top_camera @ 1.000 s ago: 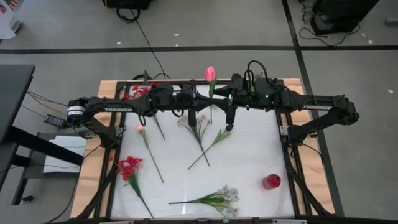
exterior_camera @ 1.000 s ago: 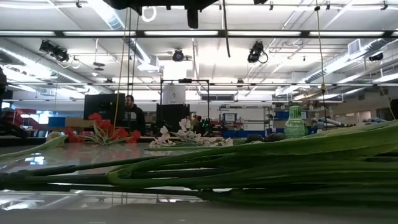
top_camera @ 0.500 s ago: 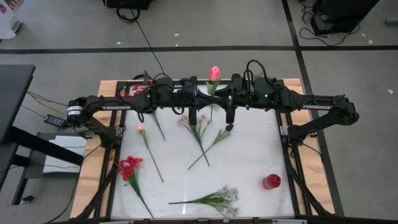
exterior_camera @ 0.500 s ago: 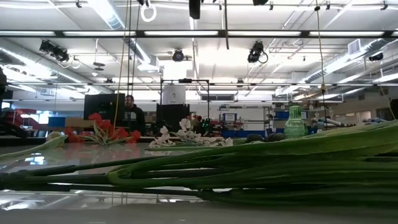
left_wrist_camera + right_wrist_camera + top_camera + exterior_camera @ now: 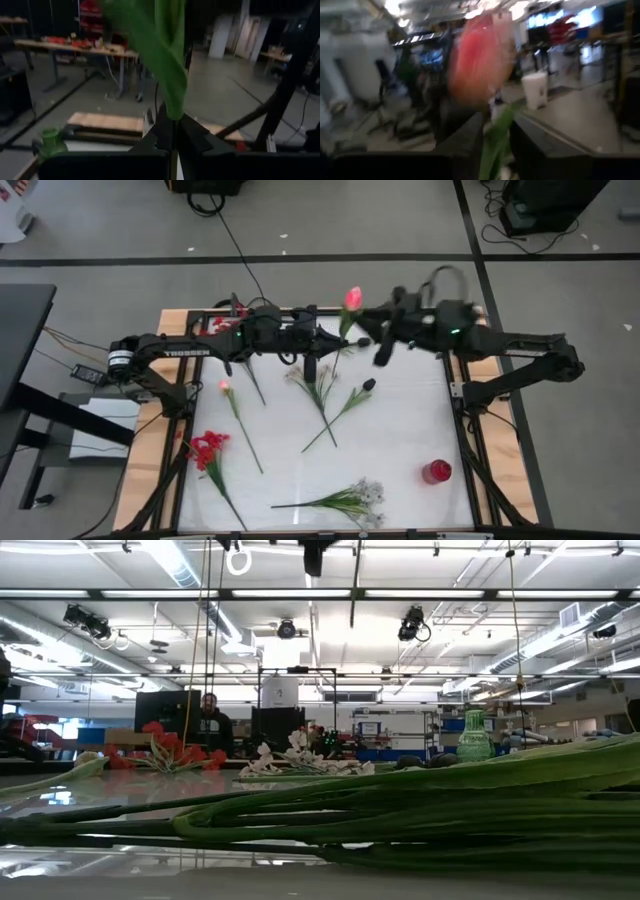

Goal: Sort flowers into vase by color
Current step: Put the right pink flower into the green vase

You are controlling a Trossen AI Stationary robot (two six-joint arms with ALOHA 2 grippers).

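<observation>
- I see grey floor crossed by dark tape lines.
- Ceiling strip lights glow overhead (a person sits behind monitors).

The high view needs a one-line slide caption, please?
Both claws meet at a raised pink tulip; other flowers lie scattered on the white table.
</observation>
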